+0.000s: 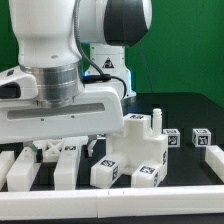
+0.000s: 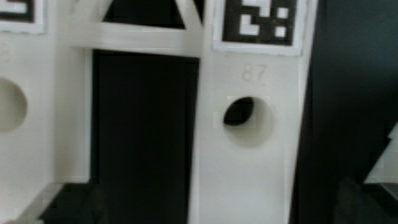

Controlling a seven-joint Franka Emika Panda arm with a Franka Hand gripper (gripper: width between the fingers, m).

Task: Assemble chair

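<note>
In the wrist view a white chair part fills the frame. It has a post [image 2: 246, 120] with an oval hole, a tag [image 2: 262, 22] above the hole, a crossbar [image 2: 146, 42] and a second post [image 2: 36, 110]. My gripper [image 2: 224, 206] is open. Its dark fingers [image 2: 71, 205] stand on either side of the holed post with black gaps between, not touching it. In the exterior view the gripper [image 1: 72, 146] hangs low over white parts [image 1: 62, 160] at the left. A blocky stack of chair parts [image 1: 140, 152] stands just to its right.
Two small white tagged cubes [image 1: 172, 138] [image 1: 201, 139] stand on the black table at the exterior view's right. A long white part [image 1: 18, 168] lies at the far left. A white border rail [image 1: 120, 196] runs along the front edge. The arm's body hides the back left.
</note>
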